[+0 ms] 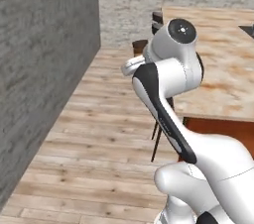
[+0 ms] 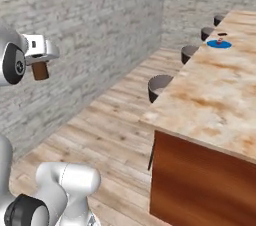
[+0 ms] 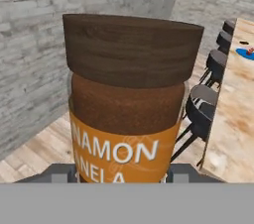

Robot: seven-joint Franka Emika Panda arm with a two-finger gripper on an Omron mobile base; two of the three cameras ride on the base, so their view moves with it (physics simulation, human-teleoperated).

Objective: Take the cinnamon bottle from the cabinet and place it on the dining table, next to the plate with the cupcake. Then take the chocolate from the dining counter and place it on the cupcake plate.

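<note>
Cinnamon bottle carried in the air beside the dining table.

The gripper [image 2: 41,65] is clenched on the cinnamon bottle [image 3: 130,100], held up over the wooden floor [image 2: 107,130]. Beyond, stools [image 2: 160,86] line the dining table [image 2: 220,95]; far along it sits the blue plate [image 2: 219,44] with the cupcake [image 2: 218,41].

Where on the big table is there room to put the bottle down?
The long stretch of dining table between its near corner and the blue plate lies bare. It is crowded only at the far end, around the plate with the cupcake and a small dark thing beyond it. The gripper holds the cinnamon bottle.
</note>
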